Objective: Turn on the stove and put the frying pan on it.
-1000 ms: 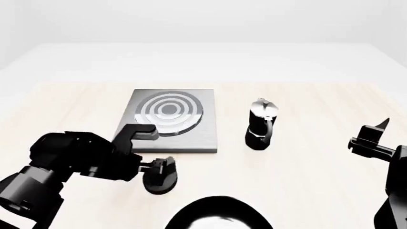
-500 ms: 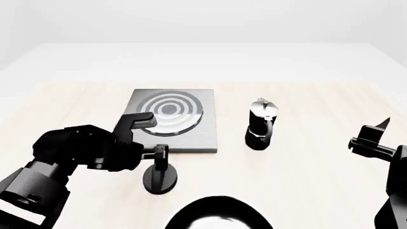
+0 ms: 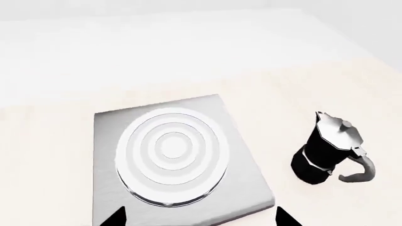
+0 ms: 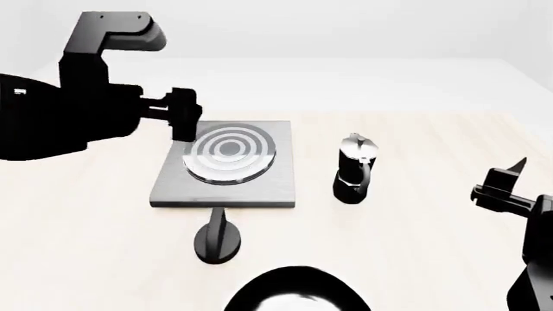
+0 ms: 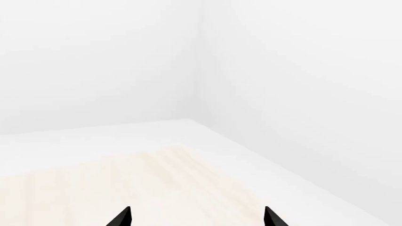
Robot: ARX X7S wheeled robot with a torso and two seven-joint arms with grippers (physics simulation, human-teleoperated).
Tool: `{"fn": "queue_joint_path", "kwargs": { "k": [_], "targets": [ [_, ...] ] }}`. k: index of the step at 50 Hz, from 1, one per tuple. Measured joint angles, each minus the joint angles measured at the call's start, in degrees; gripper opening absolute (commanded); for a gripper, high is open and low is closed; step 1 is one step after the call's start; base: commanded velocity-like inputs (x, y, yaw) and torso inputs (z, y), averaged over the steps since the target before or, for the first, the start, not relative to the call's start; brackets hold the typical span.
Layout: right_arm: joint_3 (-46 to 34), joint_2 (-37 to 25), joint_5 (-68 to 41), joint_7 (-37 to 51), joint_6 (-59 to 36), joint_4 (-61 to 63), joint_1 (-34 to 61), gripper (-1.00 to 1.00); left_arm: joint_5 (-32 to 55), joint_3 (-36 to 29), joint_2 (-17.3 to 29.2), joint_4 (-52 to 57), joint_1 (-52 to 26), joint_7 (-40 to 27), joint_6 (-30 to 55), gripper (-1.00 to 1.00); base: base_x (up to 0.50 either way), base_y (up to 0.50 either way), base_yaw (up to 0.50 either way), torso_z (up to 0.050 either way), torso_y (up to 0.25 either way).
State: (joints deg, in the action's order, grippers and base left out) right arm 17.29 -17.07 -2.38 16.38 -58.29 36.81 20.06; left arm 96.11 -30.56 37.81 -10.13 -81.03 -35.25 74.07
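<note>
The grey square stove (image 4: 259, 188) with its ringed burner (image 4: 230, 153) lies mid-table; it also shows in the left wrist view (image 3: 242, 188). Its black round knob (image 4: 217, 238) stands just in front of it, ridge upright. My left gripper (image 4: 184, 115) is open and empty, raised above the stove's far left side; its tips (image 3: 201, 219) frame the stove's near edge. My right gripper (image 4: 503, 181) is open and empty at the far right, and shows only bare table in its wrist view (image 5: 197, 217). A black glossy rounded shape (image 4: 294, 290) sits at the bottom edge; I cannot tell whether it is the frying pan.
A black-and-silver moka pot (image 4: 355, 170) stands right of the stove, also in the left wrist view (image 3: 330, 148). The light wood table (image 4: 432, 246) runs back to a white surface and wall.
My left gripper has let go of the knob and risen up and back, over the stove's far left side. The knob's ridge turned before that. The right arm has not moved.
</note>
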Motion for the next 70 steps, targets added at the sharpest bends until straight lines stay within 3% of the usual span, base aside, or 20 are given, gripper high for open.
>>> {"fn": "queue_joint_path", "kwargs": {
  "k": [9,24,35,52,70],
  "targets": [
    [-0.28,-0.09,-0.38,-0.11,-0.78,0.31,0.59,1.0,7.57,1.0,4.4,8.46,-6.26,-2.33,7.1,1.0,0.0,0.0,0.0,0.0,0.0],
    [-0.54,-0.41,-0.84,-0.21,-1.78,0.44,1.39,1.0,13.63,-5.87,11.34,24.95,-10.84,11.33,13.32,1.0,0.0,0.0,0.0,0.0,0.0],
    [-0.66,-0.53,-1.0,-0.19,-1.72,0.17,1.2,1.0,20.6,-12.74,14.99,32.6,-14.01,14.09,12.73,1.0,0.0,0.0,0.0,0.0,0.0],
    [-0.34,-0.4,-0.97,0.53,-2.16,-0.07,1.25,1.0,30.11,-20.3,17.23,45.36,-11.38,12.08,7.22,1.0,0.0,0.0,0.0,0.0,0.0],
    [0.1,-0.47,-1.24,0.88,-2.92,0.11,1.55,1.0,32.07,-25.31,19.32,50.71,-6.13,10.58,5.12,1.0,0.0,0.0,0.0,0.0,0.0]
  ]
}}
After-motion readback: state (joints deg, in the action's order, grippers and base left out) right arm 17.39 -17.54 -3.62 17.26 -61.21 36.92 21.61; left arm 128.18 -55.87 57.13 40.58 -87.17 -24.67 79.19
